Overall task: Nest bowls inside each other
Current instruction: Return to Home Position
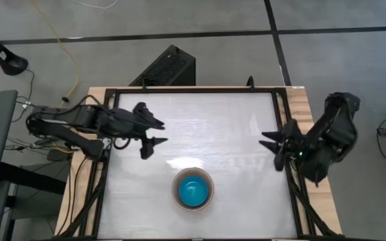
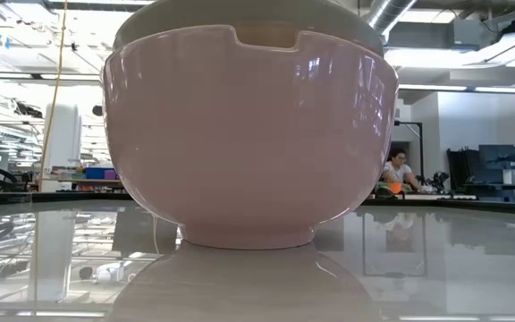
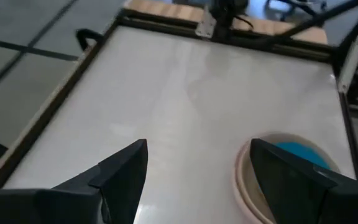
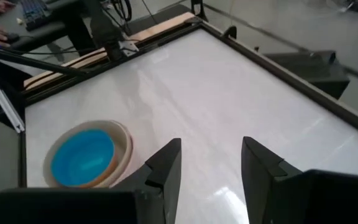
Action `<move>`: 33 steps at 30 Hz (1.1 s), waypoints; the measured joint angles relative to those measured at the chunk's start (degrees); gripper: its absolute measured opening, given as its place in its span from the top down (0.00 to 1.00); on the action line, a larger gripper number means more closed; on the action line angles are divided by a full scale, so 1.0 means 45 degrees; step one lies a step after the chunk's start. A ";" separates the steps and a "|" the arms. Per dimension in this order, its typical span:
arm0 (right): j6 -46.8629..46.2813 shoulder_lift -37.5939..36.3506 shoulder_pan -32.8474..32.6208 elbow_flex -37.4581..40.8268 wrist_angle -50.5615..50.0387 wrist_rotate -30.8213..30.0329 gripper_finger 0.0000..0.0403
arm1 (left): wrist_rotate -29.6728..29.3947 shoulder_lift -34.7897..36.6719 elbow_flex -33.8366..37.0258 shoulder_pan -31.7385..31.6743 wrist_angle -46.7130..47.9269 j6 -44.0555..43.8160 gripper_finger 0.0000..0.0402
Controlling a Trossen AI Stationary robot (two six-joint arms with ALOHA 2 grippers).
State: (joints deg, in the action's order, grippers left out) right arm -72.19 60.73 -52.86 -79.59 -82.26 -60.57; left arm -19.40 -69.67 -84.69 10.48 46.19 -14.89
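1. The stack of bowls (image 1: 193,191) stands on the worktop (image 1: 213,120), midway between the arms and toward the lower edge of the high view.
2. From above, only the blue inner bowl (image 1: 194,193) and a pale outer rim show.
3. The low view is filled by the stack, its top cut off; the outer wall looks pinkish, perhaps from the lighting.
4. The left gripper (image 1: 158,134) hangs spread and empty over the worktop's left side; in the left wrist view one finger hides part of the stack.
5. The right gripper (image 1: 270,148) is partly shut and empty at the right edge.
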 joint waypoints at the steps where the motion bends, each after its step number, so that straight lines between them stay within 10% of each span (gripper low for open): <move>1: 0.0044 -0.0472 0.0000 0.0502 0.0272 0.0076 0.67 | -0.0180 0.0218 0.0108 -0.0023 0.0002 -0.0010 0.32; 33: 0.2804 -1.3021 0.0418 0.9863 0.4274 -0.0833 0.67 | -0.2696 1.0787 1.2004 -0.1060 -0.4668 -0.2213 0.32</move>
State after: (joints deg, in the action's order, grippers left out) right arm -59.57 2.13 -50.98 -35.20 -63.03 -64.32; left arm -31.53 -21.13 -30.67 5.72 25.19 -24.85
